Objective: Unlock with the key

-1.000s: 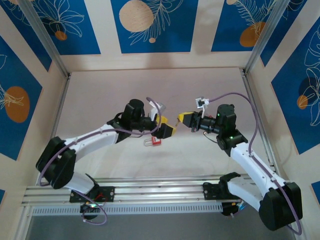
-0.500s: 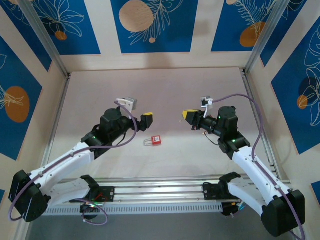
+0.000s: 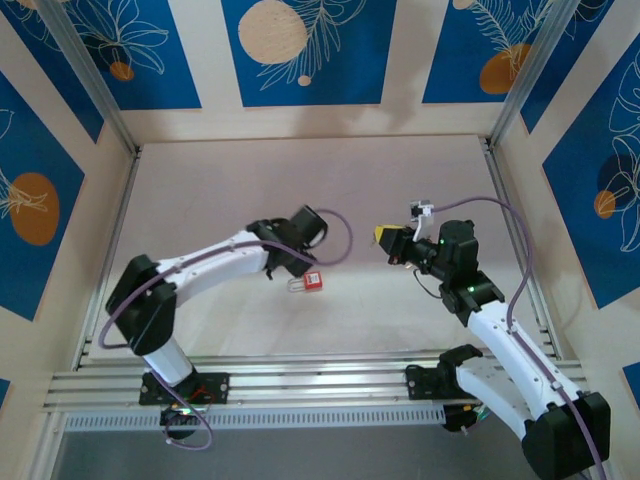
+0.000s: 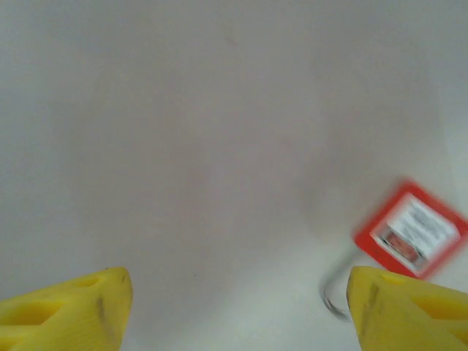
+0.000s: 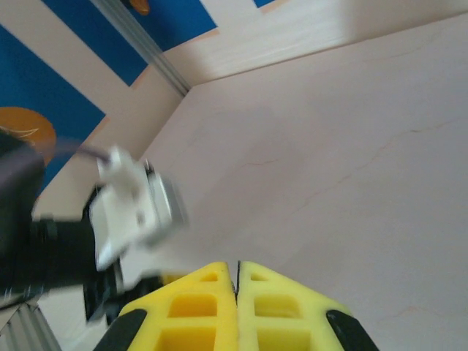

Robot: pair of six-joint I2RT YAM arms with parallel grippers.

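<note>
Seen from above, the red padlock (image 3: 310, 281) lies flat on the counter (image 3: 200, 190). The left gripper (image 3: 303, 262) is poised just over it, and the right gripper (image 3: 386, 239) is held well apart to the right. The left wrist camera catches its jaws spread wide, with the padlock ungrasped beside one yellow finger. On the right wrist camera the jaws are pressed together; whether they pinch a key cannot be told. Unlocking appears not yet begun.

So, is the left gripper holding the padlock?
No, the left gripper is open and the padlock lies loose on the table.
</note>
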